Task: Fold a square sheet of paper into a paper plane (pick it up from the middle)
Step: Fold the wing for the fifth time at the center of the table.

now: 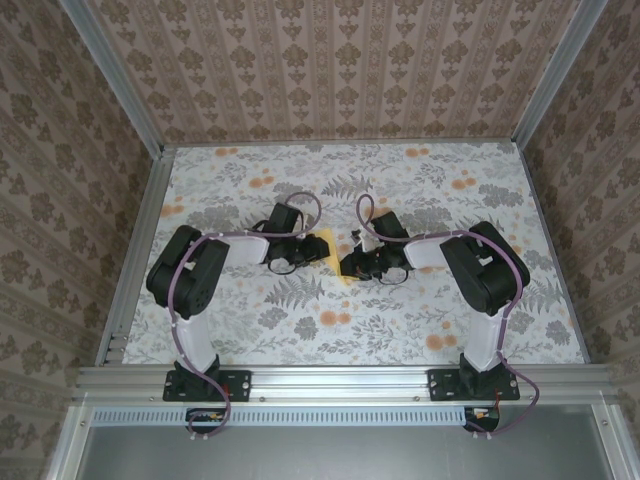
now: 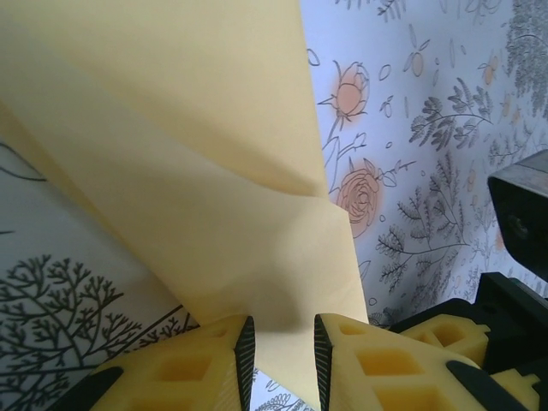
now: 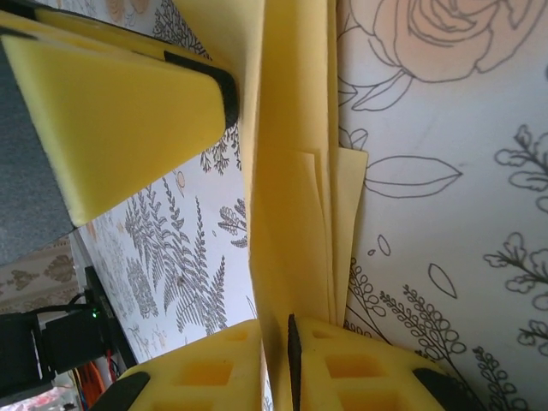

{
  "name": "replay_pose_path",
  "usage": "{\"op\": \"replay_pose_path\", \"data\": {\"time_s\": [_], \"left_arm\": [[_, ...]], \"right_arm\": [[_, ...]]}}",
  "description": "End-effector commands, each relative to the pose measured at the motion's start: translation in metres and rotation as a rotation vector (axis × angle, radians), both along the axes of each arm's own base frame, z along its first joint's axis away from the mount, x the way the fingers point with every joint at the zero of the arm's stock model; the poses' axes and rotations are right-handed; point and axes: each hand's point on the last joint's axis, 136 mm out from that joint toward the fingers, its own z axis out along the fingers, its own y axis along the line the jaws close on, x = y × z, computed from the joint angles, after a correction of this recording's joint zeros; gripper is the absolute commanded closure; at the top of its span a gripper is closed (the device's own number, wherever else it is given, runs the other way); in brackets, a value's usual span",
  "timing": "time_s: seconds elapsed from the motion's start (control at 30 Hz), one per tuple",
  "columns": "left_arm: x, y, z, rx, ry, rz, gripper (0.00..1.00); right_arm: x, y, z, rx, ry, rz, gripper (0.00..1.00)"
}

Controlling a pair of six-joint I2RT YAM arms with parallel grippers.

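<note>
The right tool (image 3: 274,342) has its jaws nearly together, pinching the stacked layers of the square sheet of paper (image 3: 291,214) edge-on. The left tool (image 2: 282,351) stands narrow, with paper lying across the slot between its fingers. Whether its pads actually press the paper I cannot tell.

In the overhead view the creased sheet sits near the middle of the table (image 3: 445,257). The left tool is at its 9 o'clock and the right tool at its 3 o'clock, the two very close together.

The main risks, as I judge them:

- **Layers slipping:** the layers fan apart just beyond the right tool's fingers, so a loose or shifting pinch could let them slide out of register and spoil the crease.
- **Tearing or buckling:** if both tools do grip, any pull apart towards 3 and 9 o'clock could tear the thin paper, and a push together could buckle it.
- **Collision:** the tools are so close that a small sideways move could knock one into the other.
</note>
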Motion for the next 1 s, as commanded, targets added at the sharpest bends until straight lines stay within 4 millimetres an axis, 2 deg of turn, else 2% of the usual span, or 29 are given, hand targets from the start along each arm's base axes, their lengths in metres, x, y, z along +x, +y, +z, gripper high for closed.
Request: {"op": "replay_pose_path", "data": {"time_s": [0.0,0.2,0.47,0.57,0.73,0.87,0.97], "left_arm": [[-0.004,0.016,-0.025,0.11,0.083,0.045,0.72],[-0.008,0.019,-0.032,0.134,0.119,0.049,0.72],[-0.009,0.022,-0.037,0.158,0.135,0.054,0.72],[-0.01,0.022,-0.037,0.16,0.139,0.054,0.72],[-0.01,0.022,-0.038,0.16,0.138,0.056,0.73],[-0.011,0.023,-0.039,0.162,0.141,0.056,0.73],[-0.011,0.023,-0.04,0.163,0.144,0.055,0.73]], "right_arm": [[-0.005,-0.003,0.004,-0.021,-0.017,0.045,0.83],[-0.017,-0.005,0.007,-0.028,-0.01,0.081,0.84],[-0.028,-0.007,-0.004,-0.078,0.016,0.122,0.9],[-0.029,-0.009,-0.007,-0.112,0.016,0.13,0.89],[-0.027,-0.003,0.009,-0.075,-0.016,0.138,0.82],[-0.028,-0.002,0.014,-0.073,-0.025,0.143,0.84],[-0.032,-0.003,0.009,-0.09,-0.013,0.153,0.87]]}}
